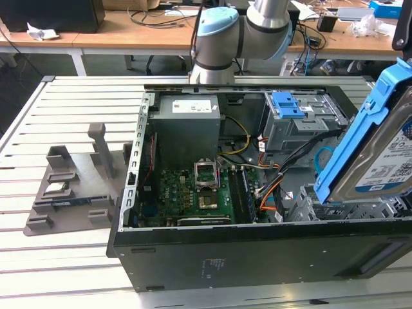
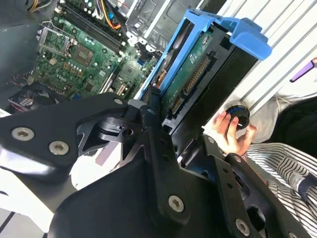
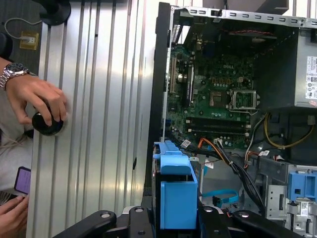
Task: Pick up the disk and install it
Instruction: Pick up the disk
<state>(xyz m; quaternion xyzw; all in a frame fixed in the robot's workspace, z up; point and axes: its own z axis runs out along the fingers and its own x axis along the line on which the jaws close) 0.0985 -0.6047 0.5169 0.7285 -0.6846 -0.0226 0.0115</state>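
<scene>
The place was a robotics lab or workshop. A robot arm (image 1: 219, 32) stood at the far edge of a slatted metal table (image 1: 58, 122). On the table lay an open computer case (image 1: 257, 257) with its circuit board (image 1: 193, 193) bare, and a grey plastic stand (image 1: 71, 193) beside it. Behind ran wooden desks (image 1: 116, 38) strewn with cables (image 1: 154, 13) (and some crumpled paper (image 1: 38, 31)). In the first wrist view a person's hand (image 3: 37, 96) rested on a black knob (image 3: 47, 125) on the table.
</scene>
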